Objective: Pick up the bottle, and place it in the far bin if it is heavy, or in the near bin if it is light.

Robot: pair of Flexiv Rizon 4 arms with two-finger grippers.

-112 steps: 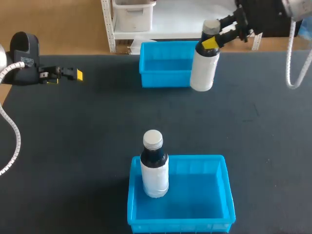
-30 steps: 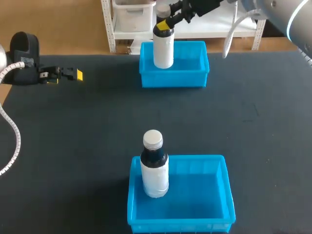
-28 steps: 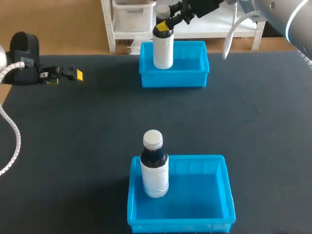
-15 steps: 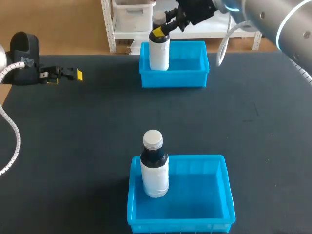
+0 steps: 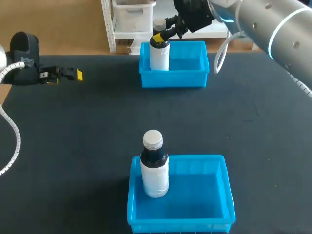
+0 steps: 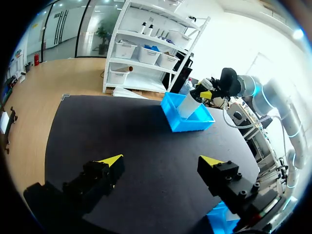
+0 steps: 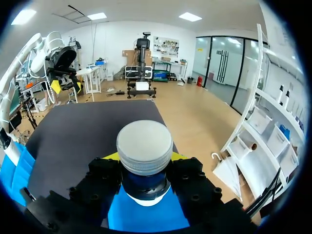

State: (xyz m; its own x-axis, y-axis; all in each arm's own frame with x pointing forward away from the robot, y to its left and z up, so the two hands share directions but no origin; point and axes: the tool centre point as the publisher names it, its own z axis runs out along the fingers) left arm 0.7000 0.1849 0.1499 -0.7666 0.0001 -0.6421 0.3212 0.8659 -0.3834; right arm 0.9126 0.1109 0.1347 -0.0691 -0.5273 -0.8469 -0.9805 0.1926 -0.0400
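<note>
My right pincer (image 5: 159, 38) is clamped on the neck of the bottle (image 5: 159, 57), just under its grey cap (image 7: 144, 146). The bottle hangs upright below the fingers, its lower part inside the far bin (image 5: 190, 74). My left pincer (image 6: 163, 160) has its fingers apart with nothing between them, and the far bin lies well ahead of it. Well apart from both pincers, a second bottle (image 5: 154, 168) stands in the near bin (image 5: 214, 214).
</note>
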